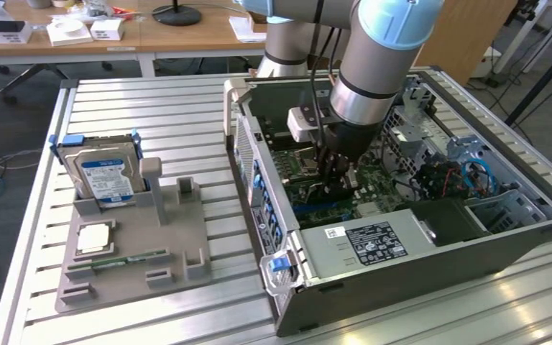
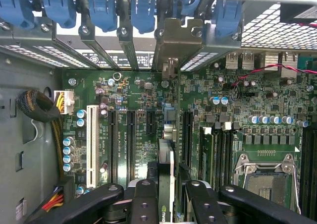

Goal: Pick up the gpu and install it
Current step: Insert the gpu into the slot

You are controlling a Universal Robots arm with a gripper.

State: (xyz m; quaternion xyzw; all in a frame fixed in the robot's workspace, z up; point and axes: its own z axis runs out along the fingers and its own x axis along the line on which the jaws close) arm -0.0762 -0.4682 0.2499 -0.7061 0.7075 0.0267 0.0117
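Note:
The gpu (image 2: 166, 159) appears edge-on in the wrist view as a thin dark card standing upright over the green motherboard (image 2: 133, 100). My gripper (image 2: 171, 196) is shut on it, one black finger on each face. The card's metal end bracket (image 2: 173, 40) reaches the row of rear slot openings with blue clips. Black expansion slots (image 2: 131, 144) run parallel beside the card. Whether its edge sits in a slot is hidden. In the exterior view my gripper (image 1: 338, 180) is deep inside the open computer case (image 1: 401, 280).
A grey holder (image 1: 132, 237) at the exterior view's left carries a silver hard drive (image 1: 103, 176), a green memory stick (image 1: 118, 260) and a square chip (image 1: 94, 237). A power supply (image 1: 367, 241) and cables (image 1: 473, 176) crowd the case. An empty processor socket (image 2: 265, 177) lies near the card.

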